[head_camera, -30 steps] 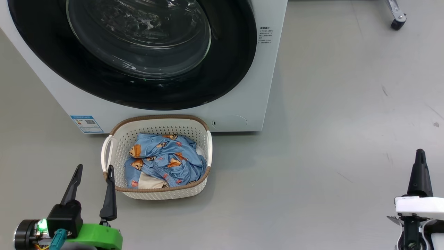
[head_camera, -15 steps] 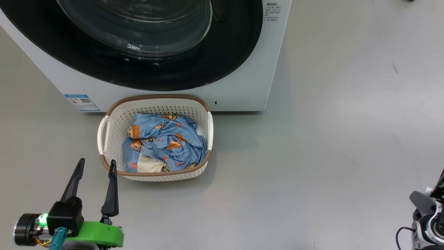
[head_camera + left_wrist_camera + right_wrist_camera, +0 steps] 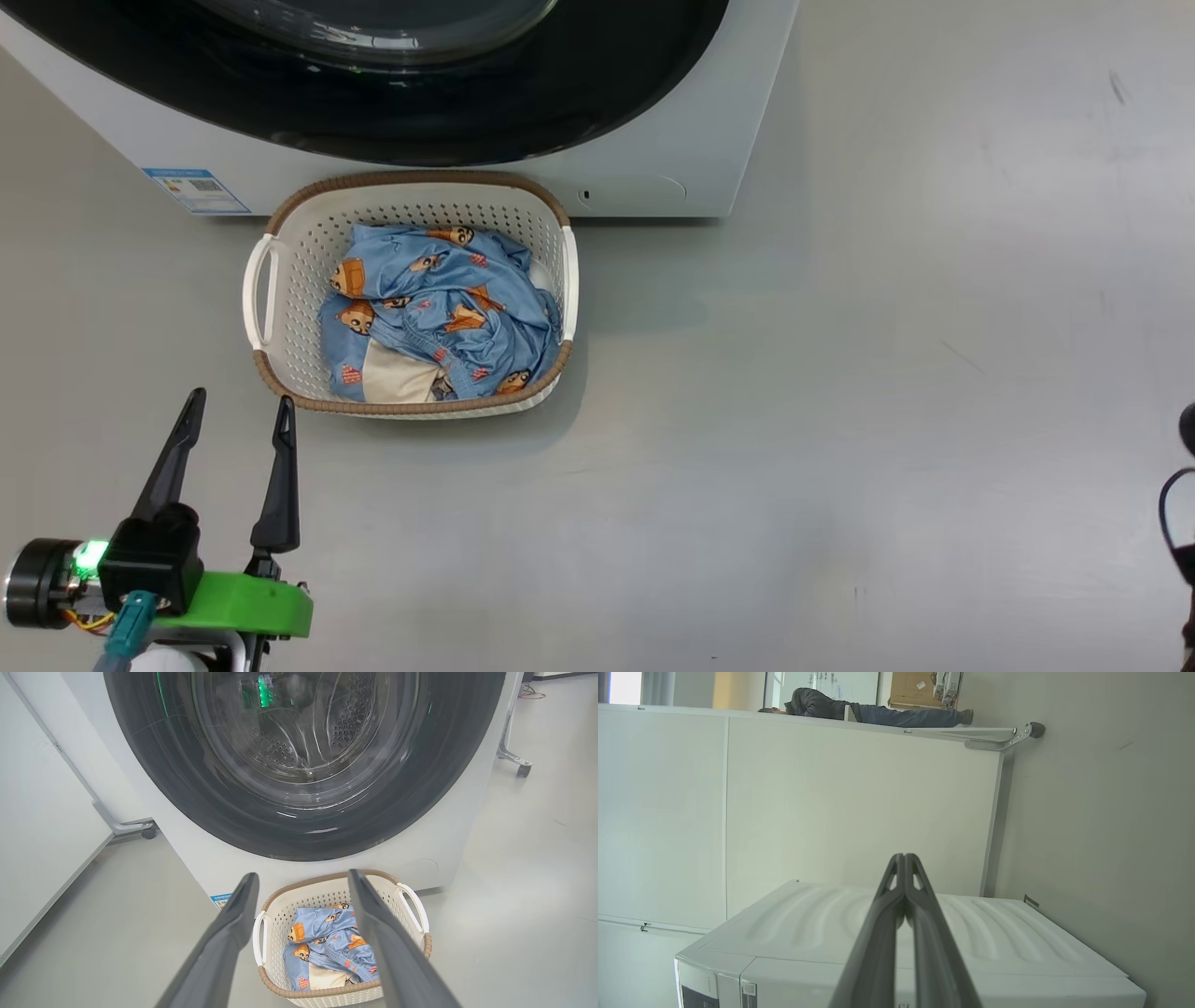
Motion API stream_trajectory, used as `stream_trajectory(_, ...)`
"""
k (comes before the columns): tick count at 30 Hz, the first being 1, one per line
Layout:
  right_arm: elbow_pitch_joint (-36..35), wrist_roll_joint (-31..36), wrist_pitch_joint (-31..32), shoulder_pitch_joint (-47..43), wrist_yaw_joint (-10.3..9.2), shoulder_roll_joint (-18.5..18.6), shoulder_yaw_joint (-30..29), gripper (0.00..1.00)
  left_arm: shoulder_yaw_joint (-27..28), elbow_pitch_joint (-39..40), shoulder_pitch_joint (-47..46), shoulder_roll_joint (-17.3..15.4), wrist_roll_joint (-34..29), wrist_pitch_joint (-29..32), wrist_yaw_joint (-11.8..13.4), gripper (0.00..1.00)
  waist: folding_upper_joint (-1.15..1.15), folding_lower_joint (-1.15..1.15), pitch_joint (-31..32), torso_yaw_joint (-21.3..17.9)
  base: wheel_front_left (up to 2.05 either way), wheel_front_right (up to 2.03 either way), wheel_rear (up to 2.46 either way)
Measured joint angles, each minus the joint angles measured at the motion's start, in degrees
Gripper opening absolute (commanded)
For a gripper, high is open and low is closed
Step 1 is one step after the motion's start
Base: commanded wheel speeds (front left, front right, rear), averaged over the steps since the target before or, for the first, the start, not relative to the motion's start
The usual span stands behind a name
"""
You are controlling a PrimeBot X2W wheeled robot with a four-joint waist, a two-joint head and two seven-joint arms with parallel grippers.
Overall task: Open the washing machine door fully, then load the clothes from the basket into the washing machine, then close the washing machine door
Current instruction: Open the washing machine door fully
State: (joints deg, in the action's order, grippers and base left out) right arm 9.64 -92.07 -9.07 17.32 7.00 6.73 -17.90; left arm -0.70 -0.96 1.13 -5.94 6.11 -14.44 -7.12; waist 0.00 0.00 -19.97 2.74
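Your left pincer [image 3: 241, 399] spread, empty, near front-left corner of basket [image 3: 274, 210]. Your right pincer [image 3: 903, 857] pressed together, holding nothing, aimed across top of washing machine [image 3: 808, 933]. Clothes [image 3: 439, 299] heaped in basket on floor [image 3: 840, 420], just before machine. Washing machine door [image 3: 303, 835] closed.

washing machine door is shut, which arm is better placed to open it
Probably left: the open left gripper points straight at the glossy black round door; the shut right gripper aims over the white washer's top.
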Motion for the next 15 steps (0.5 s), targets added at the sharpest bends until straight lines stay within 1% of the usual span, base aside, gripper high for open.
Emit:
stream_trajectory(7,-0.09,-1.22,3.21,7.37,0.00,4.24,-0.62,0.00,-0.98,1.10,-1.60,-0.51,0.01,-0.01,0.00,1.00,0.00,0.00,-3.90,0.21,0.00,0.00,0.00)
stream_trajectory(12,-0.09,-2.65,5.41,11.33,0.00,5.11,-0.46,0.00,-0.75,1.37,-2.07,-0.52,0.04,-0.01,0.00,1.00,0.00,0.00,-6.38,0.88,0.00,0.00,0.00)
stream_trajectory(15,0.27,-2.79,7.34,13.54,0.00,5.45,0.90,0.00,-0.27,1.53,-2.29,-0.77,0.07,0.00,0.00,1.00,0.00,0.01,-7.78,1.30,0.00,0.00,0.00)
